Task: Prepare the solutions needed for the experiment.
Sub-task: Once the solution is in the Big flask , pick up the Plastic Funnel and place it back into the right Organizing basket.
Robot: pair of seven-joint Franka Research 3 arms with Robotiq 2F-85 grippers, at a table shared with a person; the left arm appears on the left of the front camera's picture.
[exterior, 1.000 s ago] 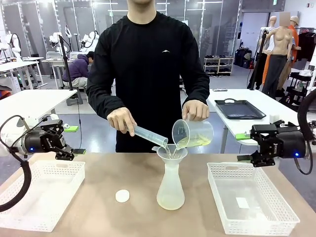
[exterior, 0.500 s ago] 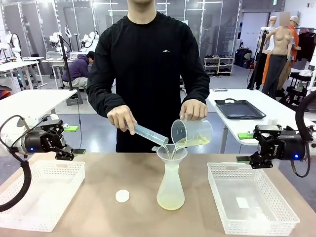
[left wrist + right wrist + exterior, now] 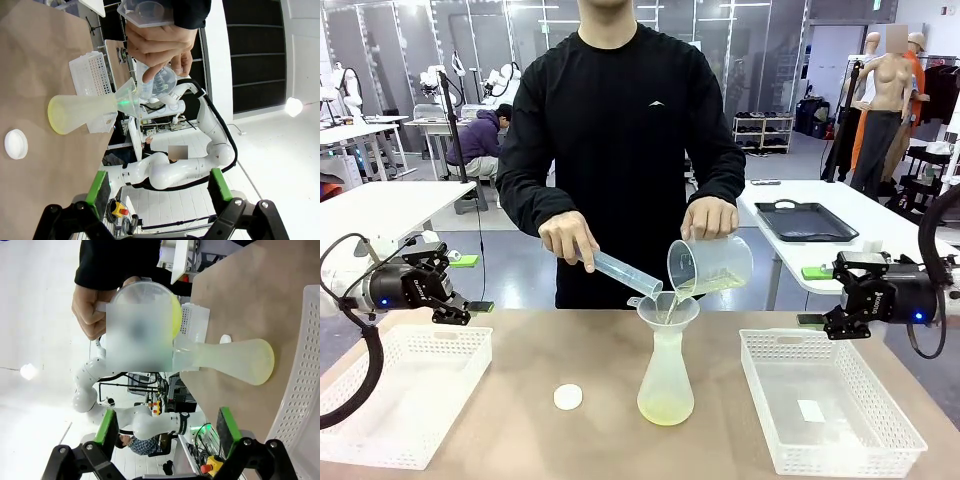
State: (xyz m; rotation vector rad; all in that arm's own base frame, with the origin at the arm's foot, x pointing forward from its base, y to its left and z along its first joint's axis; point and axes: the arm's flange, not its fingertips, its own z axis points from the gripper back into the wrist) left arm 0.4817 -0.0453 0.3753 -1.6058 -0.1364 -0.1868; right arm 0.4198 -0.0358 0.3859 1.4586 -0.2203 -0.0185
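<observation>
Over the middle of the table point(image 3: 530, 440), one hand point(image 3: 710, 217) of the person tips a clear beaker point(image 3: 718, 262) of yellow-green solutions point(image 3: 705, 288) at the funnel point(image 3: 668, 308) in the flask point(image 3: 666, 375), which has a shallow layer at the bottom. The other hand point(image 3: 567, 240) angles a measuring cylinder point(image 3: 623, 272) into the same funnel. Left gripper point(image 3: 472, 284) and right gripper point(image 3: 811, 297) hang at the sides, fingers wide apart, holding nothing.
</observation>
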